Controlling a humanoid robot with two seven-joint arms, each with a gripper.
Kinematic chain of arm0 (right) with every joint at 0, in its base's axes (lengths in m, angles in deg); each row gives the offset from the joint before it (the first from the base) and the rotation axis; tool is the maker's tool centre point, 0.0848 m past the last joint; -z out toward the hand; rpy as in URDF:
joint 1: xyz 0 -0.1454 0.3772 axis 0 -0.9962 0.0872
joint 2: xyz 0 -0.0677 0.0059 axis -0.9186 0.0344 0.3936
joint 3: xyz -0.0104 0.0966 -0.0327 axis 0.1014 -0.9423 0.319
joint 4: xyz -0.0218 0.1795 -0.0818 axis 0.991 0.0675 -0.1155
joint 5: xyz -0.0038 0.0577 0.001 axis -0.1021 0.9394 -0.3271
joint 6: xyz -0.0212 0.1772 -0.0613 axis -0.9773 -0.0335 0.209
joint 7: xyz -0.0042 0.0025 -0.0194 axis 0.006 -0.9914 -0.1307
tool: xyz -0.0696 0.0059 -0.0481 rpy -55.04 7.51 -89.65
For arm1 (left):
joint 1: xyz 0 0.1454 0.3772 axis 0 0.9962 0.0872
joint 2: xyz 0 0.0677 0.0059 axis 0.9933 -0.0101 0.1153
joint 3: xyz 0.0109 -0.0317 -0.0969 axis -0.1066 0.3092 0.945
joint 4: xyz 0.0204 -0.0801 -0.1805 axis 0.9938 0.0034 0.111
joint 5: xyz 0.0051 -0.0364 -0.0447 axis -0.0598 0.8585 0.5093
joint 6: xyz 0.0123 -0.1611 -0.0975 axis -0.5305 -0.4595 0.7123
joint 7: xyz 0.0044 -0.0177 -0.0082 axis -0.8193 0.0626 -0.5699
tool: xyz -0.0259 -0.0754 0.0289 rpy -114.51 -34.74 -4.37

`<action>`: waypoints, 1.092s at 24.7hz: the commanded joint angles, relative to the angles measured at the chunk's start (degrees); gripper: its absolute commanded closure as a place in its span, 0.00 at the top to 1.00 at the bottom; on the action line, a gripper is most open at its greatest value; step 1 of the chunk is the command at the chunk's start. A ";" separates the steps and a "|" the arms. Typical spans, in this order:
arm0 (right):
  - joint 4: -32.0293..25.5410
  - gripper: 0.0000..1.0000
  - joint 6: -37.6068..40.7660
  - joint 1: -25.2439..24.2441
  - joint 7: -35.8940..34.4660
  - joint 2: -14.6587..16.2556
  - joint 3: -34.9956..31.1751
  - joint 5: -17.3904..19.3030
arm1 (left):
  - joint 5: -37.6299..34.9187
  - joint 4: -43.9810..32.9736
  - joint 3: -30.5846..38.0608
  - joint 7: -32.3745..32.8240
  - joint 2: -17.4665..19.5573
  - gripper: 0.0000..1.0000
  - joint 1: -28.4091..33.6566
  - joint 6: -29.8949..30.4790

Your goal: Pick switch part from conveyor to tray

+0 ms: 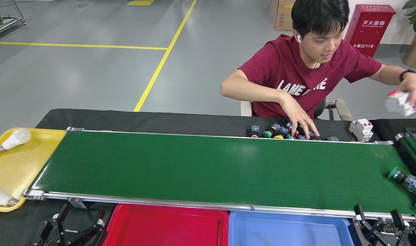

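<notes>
Place: a factory-style workshop or test floor.
Floor: smooth grey painted concrete with yellow lane lines (pixel 160 65).
Line: long green belt conveyor with silver rails (pixel 208 167) beyond the robot's claws.
Background: red fire-equipment cabinet (pixel 369 29), brown cardboard box (pixel 282 15).

Switch part (pixel 407 180) — cropped at right edge

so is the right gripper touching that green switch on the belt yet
Apart. The head view shows bare green belt between the right gripper and the green switch.
</notes>
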 commanded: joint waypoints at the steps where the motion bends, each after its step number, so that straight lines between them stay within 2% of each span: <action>1: -0.36 0.98 -1.82 0.47 0.19 0.49 -0.28 0.10 | 0.14 -0.51 0.01 -0.49 0.64 1.00 -0.21 0.10; 8: 2.19 0.98 -9.64 1.44 0.28 2.25 -0.28 0.10 | -0.04 -0.51 -0.08 -0.49 0.82 1.00 -0.12 0.45; 10: 5.53 0.98 -12.10 3.11 0.63 3.22 -0.28 0.19 | -0.04 -0.51 -0.17 -0.49 0.82 1.00 0.05 1.42; 14: 14.41 0.98 -12.72 10.40 0.98 3.83 -0.19 0.19 | -0.04 -0.51 -0.26 -0.49 0.82 1.00 0.05 1.68; 20: 18.71 0.98 -12.72 15.85 4.15 3.83 0.07 0.10 | -0.13 -0.43 -0.26 -0.49 0.82 1.00 0.05 1.68; 24: 24.78 0.98 -12.63 21.74 6.08 4.18 0.43 -0.34 | -0.22 -0.34 -0.35 -0.40 0.73 1.00 -0.21 1.68; 27: 30.67 0.98 -12.72 25.69 6.17 4.27 3.68 -0.51 | -0.39 0.01 -3.16 -0.49 0.82 1.00 -1.35 1.68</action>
